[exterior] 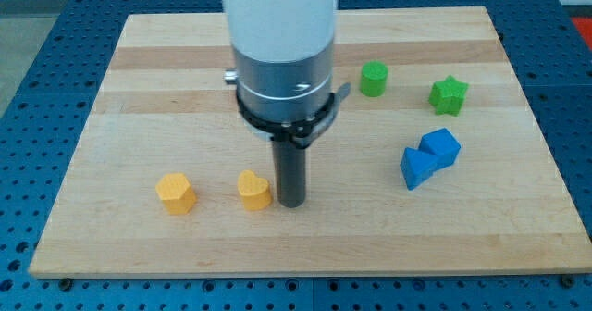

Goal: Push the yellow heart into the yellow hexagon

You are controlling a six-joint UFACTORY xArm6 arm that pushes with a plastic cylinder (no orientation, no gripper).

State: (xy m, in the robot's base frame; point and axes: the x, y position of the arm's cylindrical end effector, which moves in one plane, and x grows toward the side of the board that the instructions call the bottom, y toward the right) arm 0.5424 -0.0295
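No readable text, labels, brands or numbers anywhere; possibly tiny marks on the arm's metal collar (282, 80), too blurred.

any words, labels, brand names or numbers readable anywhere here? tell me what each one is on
None: no text, label, brand or number can be read anywhere in this view.
The arm is plain white and grey, unmarked.
The board is bare wood.
The yellow heart, yellow hexagon, green blocks and blue blocks carry no marks.
My tip sits just to the view's right of the heart.
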